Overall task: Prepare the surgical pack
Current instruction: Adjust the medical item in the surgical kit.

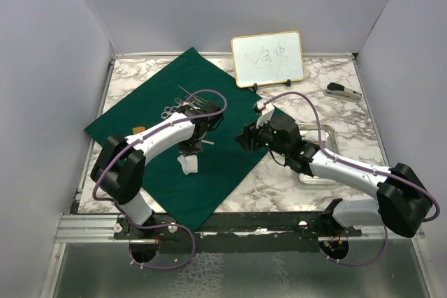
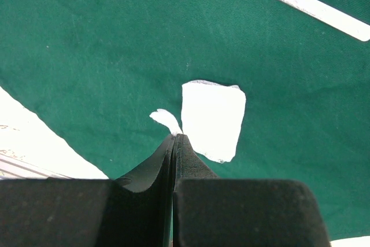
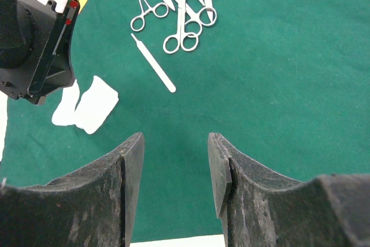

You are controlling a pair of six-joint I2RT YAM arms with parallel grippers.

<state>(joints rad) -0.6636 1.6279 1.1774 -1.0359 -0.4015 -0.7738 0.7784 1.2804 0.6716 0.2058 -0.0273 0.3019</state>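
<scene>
Left pincer (image 2: 175, 137) pressed together on corner of a gauze square (image 2: 166, 118); rest of the gauze hanging from it, over mid green cloth (image 2: 87, 56). Instruments (image 3: 179, 15) already laid out, upper cloth. Right pincer (image 3: 176, 166) spread, holding nothing. Whiteboard (image 1: 267, 58) scrawl unreadable; no brands legible. Tray (image 1: 316, 181) off cloth on worktop, lower right, probably still to place.

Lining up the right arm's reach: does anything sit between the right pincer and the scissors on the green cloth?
Only a slim flat handle lies on the cloth just short of the scissors, in line with the right pincer; otherwise nothing.
</scene>
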